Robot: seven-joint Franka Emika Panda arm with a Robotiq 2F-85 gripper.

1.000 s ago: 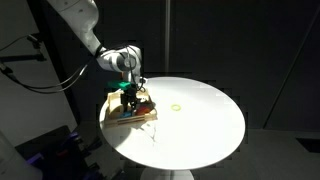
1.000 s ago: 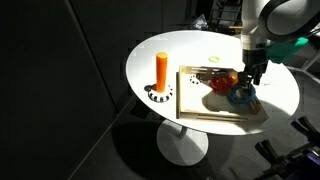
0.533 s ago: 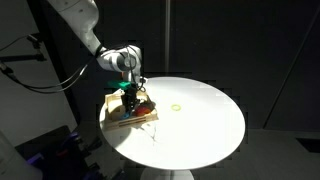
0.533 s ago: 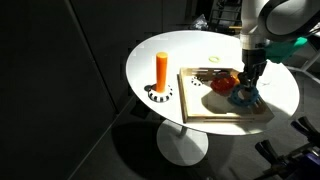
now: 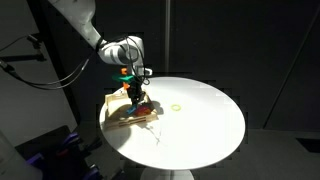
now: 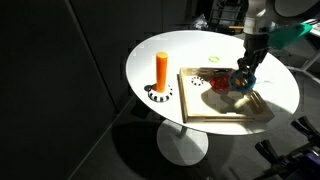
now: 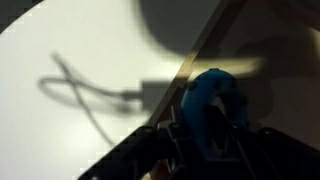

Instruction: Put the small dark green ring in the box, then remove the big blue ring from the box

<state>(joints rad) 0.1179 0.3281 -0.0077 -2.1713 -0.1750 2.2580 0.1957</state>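
My gripper (image 6: 245, 72) is shut on the big blue ring (image 6: 242, 78) and holds it a little above the floor of the box (image 6: 200, 112), a shallow light-wood tray. In the wrist view the thick blue ring (image 7: 214, 98) stands on edge between my fingers, with the box wall (image 7: 190, 72) running diagonally behind it. In an exterior view the gripper (image 5: 136, 93) hangs over the box (image 5: 118, 115) with the ring (image 5: 136, 99) under it. I cannot make out the small dark green ring in any view.
A red piece (image 6: 221, 84) lies in the box beside the blue ring. An orange upright peg (image 6: 162, 70) stands on a black-and-white base near the round white table's (image 6: 150, 50) edge. A pale yellow-green ring (image 5: 176, 107) lies on the table beyond the box.
The gripper closed on the blue ring down in the box, then rose with it. The red piece stayed in the box.
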